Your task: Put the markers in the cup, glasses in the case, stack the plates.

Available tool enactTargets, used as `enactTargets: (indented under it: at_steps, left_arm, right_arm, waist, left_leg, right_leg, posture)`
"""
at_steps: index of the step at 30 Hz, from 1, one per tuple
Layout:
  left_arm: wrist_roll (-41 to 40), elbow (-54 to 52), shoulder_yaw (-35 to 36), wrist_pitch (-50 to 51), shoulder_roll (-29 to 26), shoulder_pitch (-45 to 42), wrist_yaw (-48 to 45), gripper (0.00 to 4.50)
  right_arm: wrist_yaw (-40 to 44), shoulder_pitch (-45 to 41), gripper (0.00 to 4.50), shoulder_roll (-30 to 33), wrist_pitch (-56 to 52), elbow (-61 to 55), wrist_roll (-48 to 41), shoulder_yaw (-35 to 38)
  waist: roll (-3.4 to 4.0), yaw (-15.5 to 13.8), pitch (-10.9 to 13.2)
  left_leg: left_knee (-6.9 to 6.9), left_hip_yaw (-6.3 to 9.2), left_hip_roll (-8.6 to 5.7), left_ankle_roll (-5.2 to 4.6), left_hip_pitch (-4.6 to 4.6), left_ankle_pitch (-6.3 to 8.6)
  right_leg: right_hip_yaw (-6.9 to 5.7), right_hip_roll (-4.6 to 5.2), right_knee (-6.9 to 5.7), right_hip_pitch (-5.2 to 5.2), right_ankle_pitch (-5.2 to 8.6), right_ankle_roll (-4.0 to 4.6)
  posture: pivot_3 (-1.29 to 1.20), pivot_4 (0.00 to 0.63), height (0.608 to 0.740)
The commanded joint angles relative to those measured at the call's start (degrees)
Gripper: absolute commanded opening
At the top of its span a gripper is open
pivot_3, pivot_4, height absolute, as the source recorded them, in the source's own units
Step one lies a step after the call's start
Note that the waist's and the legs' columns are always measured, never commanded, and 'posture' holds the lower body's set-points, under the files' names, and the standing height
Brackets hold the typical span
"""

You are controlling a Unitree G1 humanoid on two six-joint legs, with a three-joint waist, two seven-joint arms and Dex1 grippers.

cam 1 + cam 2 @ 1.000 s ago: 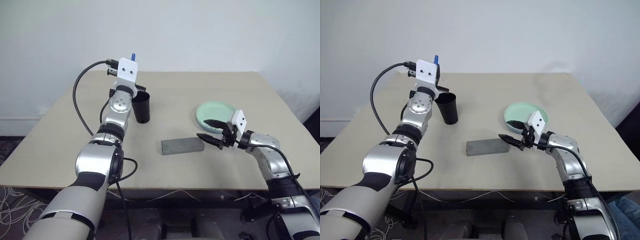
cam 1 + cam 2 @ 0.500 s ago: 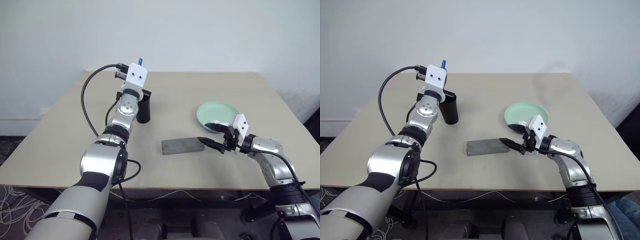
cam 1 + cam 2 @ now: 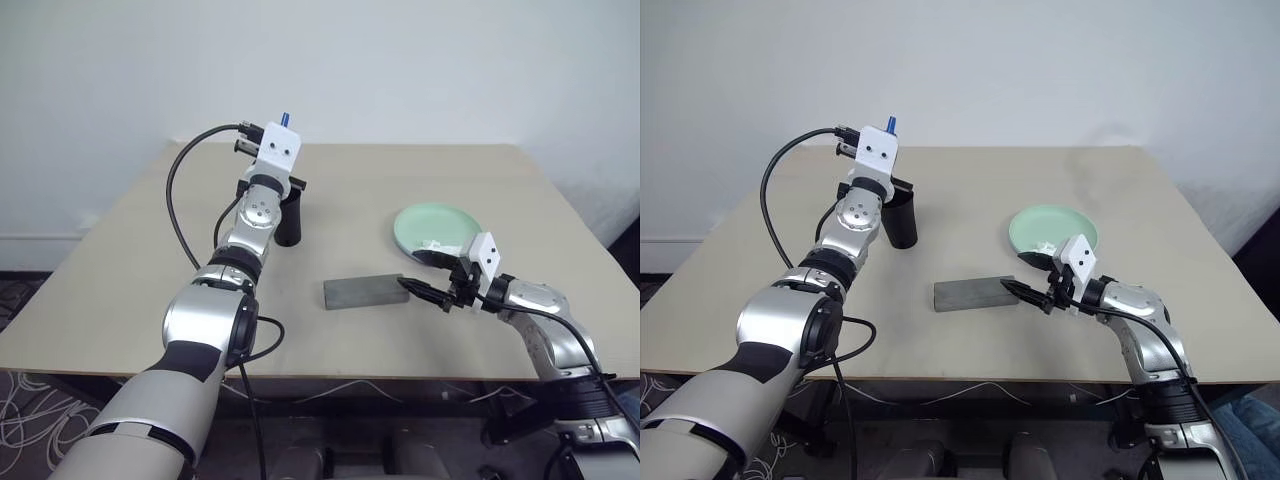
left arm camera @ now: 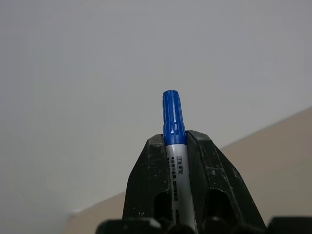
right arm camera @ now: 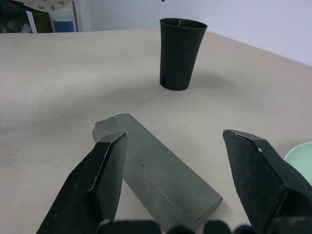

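Two arms are up over the beige surface [image 3: 120,270] right now. Left gripper [image 4: 174,146] is raised above and just left of the black cup [image 5: 179,52], fingers clamped tight on a marker [image 4: 176,175] with a white body and a blue cap poking up past the fingertips, pretty much upright. You can spot that blue tip above the wrist camera block in the head views too. Cup stands upright toward the left-middle of the surface, well apart from everything else. Right gripper [image 5: 187,165] sits low near the front right, fingers spread wide with nothing between them, pointing at the right end of the grey case [image 3: 365,291]. Its tips are just beside that end; can't tell if they actually touch it. Case lies flat and shut near the middle of the surface. Mint green plate [image 3: 435,226] is on the surface behind the right gripper, partly covered by it, so whether another plate sits under it I can't say.
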State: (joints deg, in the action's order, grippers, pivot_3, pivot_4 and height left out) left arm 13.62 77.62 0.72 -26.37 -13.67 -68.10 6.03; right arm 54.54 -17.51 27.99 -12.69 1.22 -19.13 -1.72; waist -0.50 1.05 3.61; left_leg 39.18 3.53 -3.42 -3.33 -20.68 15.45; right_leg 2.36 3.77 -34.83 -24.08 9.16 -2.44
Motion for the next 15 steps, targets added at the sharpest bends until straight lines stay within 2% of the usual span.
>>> enactTargets:
  at_steps: [1, 5, 15]
  left_arm:
    - [-0.94, -0.17, 1.05, 4.11, 0.44, -2.02, -2.20, 0.11]
    - [-1.86, -0.20, 1.91, 7.49, 0.81, -2.09, -4.54, 0.11]
    - [-3.34, -0.92, 4.66, 4.76, 0.19, -2.86, -3.21, 0.11]
  right_arm:
    - [-0.46, -0.65, 3.42, 0.69, 0.00, -2.45, -1.08, 1.60]
    - [-0.65, -0.52, 3.42, 0.60, -0.17, -2.66, -1.09, 1.69]
    - [-0.82, -0.95, 3.42, 0.08, -0.01, -1.97, -1.01, 1.23]
  waist:
    - [0.00, 0.01, 0.00]
    - [-0.01, 0.02, 0.00]
    - [-0.02, 0.02, 0.01]
  left_leg:
    - [0.00, 0.00, 0.00, 0.00, 0.01, 0.00]
    - [0.01, -0.01, 0.00, -0.01, 0.01, -0.01]
    - [0.00, 0.01, 0.01, -0.01, 0.01, 0.00]
  right_leg:
    - [0.00, 0.00, 0.00, 0.01, 0.00, 0.00]
    - [-0.01, 0.00, 0.00, 0.02, 0.00, 0.00]
    - [0.00, 0.00, 0.01, 0.01, 0.00, 0.00]
  posture:
    - [0.00, 0.000, 0.740]
    - [0.00, 0.000, 0.740]
    - [0.00, 0.000, 0.740]
